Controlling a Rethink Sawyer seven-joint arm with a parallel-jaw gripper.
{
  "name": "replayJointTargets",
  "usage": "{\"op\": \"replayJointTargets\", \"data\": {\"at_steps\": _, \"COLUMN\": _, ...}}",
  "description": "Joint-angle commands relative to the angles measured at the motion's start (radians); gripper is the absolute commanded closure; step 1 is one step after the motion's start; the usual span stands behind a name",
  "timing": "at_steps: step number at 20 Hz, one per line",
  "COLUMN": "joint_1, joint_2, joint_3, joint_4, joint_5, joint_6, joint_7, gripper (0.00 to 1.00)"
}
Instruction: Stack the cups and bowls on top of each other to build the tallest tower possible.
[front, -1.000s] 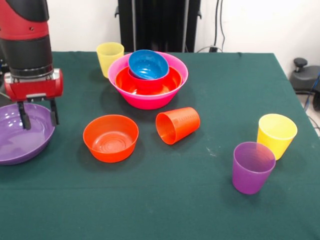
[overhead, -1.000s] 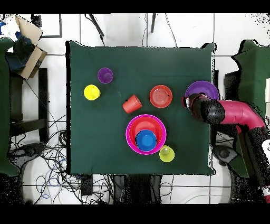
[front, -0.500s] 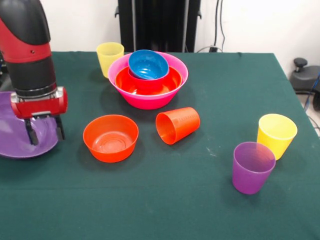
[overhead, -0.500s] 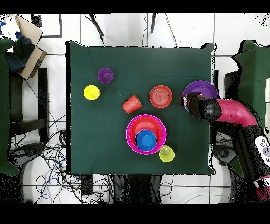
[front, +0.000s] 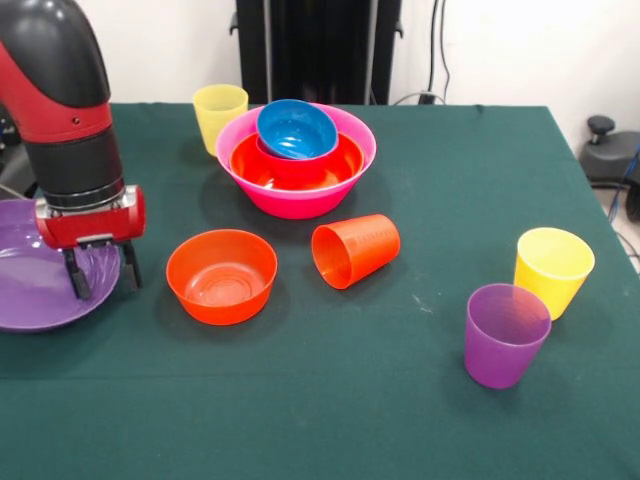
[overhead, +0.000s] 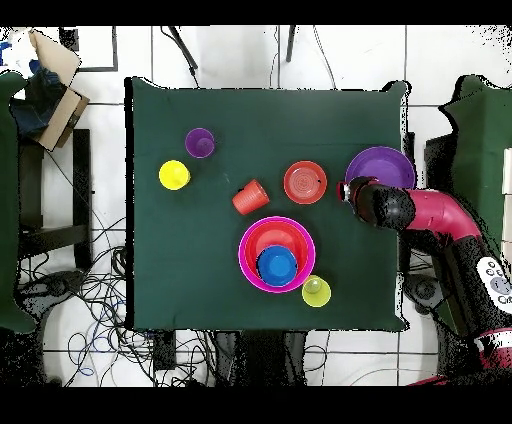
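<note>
**Gripper straddling the purple bowl rim**

Front view: the gripper (front: 101, 272) has its fingers spread, one over the inside of the wide shallow purple plastic bowl (front: 35, 280), one just outside its rim. They do not clamp the rim. The small orange plastic bowl (front: 221, 275) sits just beside the gripper.

Overhead view: the tower (overhead: 277, 254), based on the big pink bowl, stands well apart from the gripper (overhead: 352, 190).
</note>
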Motion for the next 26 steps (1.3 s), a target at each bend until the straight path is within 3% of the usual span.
{"op": "replayJointTargets", "data": {"at_steps": 1, "joint_1": 0.028, "joint_2": 0.044, "joint_3": -0.041, "joint_4": -0.056, "joint_5": -0.097, "joint_6": -0.009, "joint_7": -0.251, "gripper": 0.00}}
{"op": "replayJointTargets", "data": {"at_steps": 8, "joint_1": 0.028, "joint_2": 0.044, "joint_3": -0.049, "joint_4": -0.051, "joint_5": -0.107, "joint_6": -0.028, "joint_7": -0.231, "gripper": 0.00}}
{"op": "replayJointTargets", "data": {"at_steps": 11, "joint_1": -0.003, "joint_2": 0.075, "joint_3": -0.023, "joint_4": -0.053, "joint_5": -0.086, "joint_6": -0.047, "joint_7": -0.245, "gripper": 0.00}}
{"op": "replayJointTargets", "data": {"at_steps": 12, "joint_1": -0.023, "joint_2": 0.089, "joint_3": -0.004, "joint_4": -0.048, "joint_5": -0.072, "joint_6": -0.057, "joint_7": -0.250, "gripper": 1.00}}
{"op": "replayJointTargets", "data": {"at_steps": 15, "joint_1": -0.024, "joint_2": 0.089, "joint_3": 0.008, "joint_4": -0.049, "joint_5": -0.073, "joint_6": -0.049, "joint_7": -0.276, "gripper": 1.00}}
{"op": "replayJointTargets", "data": {"at_steps": 17, "joint_1": -0.008, "joint_2": 0.054, "joint_3": -0.017, "joint_4": -0.033, "joint_5": -0.070, "joint_6": -0.020, "joint_7": -0.228, "gripper": 1.00}}
{"op": "replayJointTargets", "data": {"at_steps": 22, "joint_1": -0.004, "joint_2": -0.092, "joint_3": -0.003, "joint_4": 0.084, "joint_5": -0.014, "joint_6": 0.040, "joint_7": -0.183, "gripper": 1.00}}
{"op": "replayJointTargets", "data": {"at_steps": 26, "joint_1": 0.001, "joint_2": -0.164, "joint_3": 0.013, "joint_4": 0.132, "joint_5": 0.027, "joint_6": 0.070, "joint_7": -0.164, "gripper": 1.00}}
